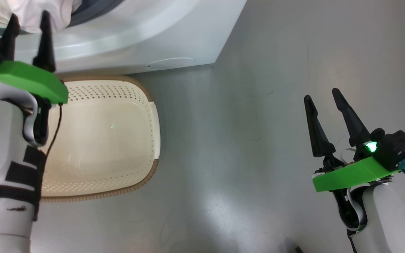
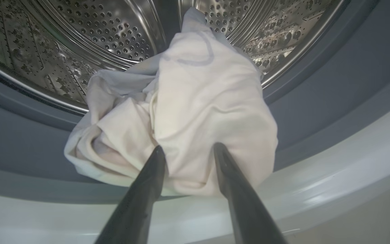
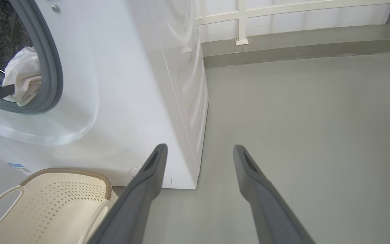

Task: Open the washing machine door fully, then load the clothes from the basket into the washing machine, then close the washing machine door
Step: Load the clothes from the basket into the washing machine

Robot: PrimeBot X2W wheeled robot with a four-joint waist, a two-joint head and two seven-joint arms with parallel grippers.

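Observation:
The washing machine stands with its steel drum exposed; the washing machine door is out of view. A pale white cloth from the clothes lies bunched over the grey gasket at the drum's mouth, half inside. My left gripper is open, its tips pressing the cloth's lower fold from either side. From the head view, the left gripper points up at the cloth. Below it the cream basket holds nothing. My right gripper hovers open over the floor, holding nothing.
Grey floor stretches right of the machine and basket. The round service flap sits low on the machine's front. In the right wrist view, a blue label marks the machine above the basket. A low wall ledge runs behind.

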